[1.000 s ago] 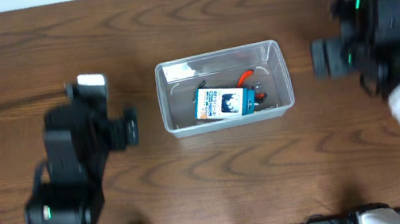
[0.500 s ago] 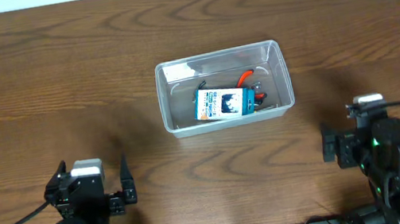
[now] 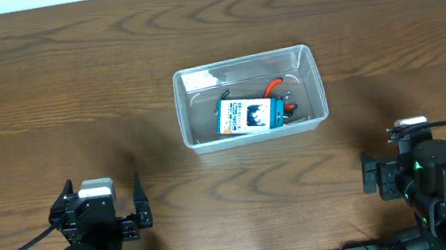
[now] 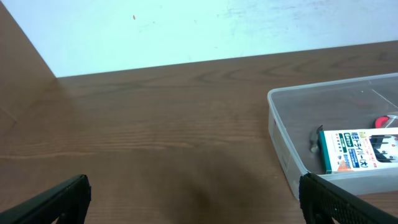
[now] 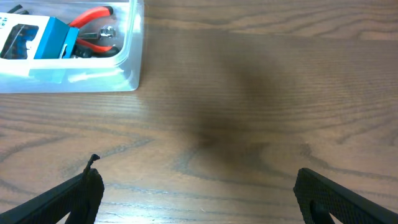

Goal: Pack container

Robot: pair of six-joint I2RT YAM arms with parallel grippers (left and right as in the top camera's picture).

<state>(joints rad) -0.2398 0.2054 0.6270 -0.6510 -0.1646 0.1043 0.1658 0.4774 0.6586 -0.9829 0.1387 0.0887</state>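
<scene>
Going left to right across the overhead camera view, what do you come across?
First the left hand → clear rectangular plastic container → blue-and-white printed box lying inside it → red-handled pliers, also inside → right hand.

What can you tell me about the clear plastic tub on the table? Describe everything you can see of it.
The tub is clear, colourless plastic, rectangular with rounded corners and a rim, open with no lid. It sits upright on the brown wooden table, near the middle, long sides running left to right. Inside lie a blue-and-white box and red-handled pliers towards its right end; its left end holds nothing. Nothing else touches it.
</scene>
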